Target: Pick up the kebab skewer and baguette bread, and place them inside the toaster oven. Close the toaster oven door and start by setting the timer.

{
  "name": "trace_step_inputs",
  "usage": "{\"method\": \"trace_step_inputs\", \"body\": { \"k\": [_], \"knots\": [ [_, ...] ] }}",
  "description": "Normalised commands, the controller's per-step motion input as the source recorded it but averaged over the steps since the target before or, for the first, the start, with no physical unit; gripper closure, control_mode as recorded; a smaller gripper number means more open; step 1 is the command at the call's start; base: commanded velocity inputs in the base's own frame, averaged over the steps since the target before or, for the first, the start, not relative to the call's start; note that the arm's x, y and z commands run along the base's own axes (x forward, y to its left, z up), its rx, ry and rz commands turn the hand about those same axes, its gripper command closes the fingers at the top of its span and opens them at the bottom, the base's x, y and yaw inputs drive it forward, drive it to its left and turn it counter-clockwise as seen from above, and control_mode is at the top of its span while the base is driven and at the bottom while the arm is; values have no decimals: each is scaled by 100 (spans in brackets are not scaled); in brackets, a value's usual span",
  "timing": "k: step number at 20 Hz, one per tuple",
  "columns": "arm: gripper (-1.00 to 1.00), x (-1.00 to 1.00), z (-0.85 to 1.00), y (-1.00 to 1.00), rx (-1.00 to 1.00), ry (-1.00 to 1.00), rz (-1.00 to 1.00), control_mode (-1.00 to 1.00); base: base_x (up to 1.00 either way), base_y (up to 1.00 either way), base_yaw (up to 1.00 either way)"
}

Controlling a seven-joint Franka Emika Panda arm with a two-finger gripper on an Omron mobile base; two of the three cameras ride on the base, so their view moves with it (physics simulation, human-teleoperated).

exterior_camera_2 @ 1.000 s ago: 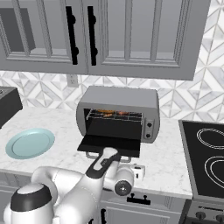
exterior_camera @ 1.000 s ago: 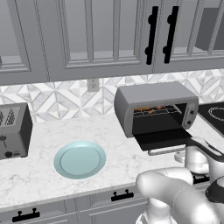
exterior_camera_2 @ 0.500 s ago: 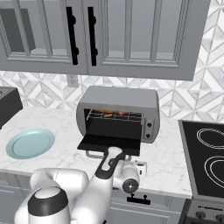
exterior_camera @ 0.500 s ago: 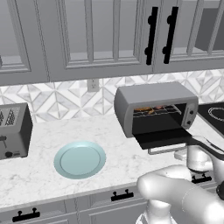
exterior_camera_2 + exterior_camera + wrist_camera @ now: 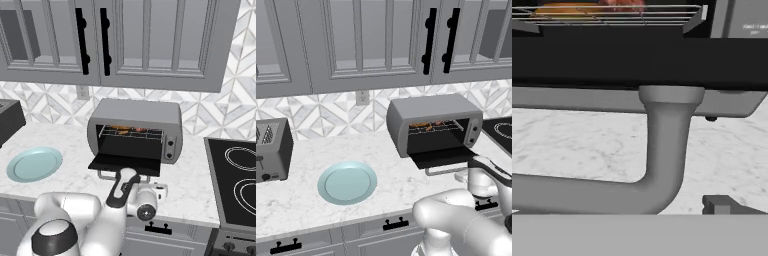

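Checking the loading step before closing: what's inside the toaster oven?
On the toaster oven's wire rack lie the golden bread and reddish skewer. The cavity below is too dark to see.

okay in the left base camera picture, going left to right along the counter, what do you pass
Slot toaster → blue-green plate → toaster oven, its door dropped open → stove top at the right edge.
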Motion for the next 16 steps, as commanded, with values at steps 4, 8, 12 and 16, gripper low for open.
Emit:
{"method": "trace_step_inputs", "body": {
  "k": [4,8,12,16],
  "knots": [
    [-100,3,58,0,0,0,-8,-100,0,0,0],
    [-100,10,68,0,0,0,-8,-100,0,0,0],
    [-100,29,62,0,0,0,-7,-100,0,0,0],
    [-100,38,49,0,0,0,-6,-100,0,0,0]
  ]
}}
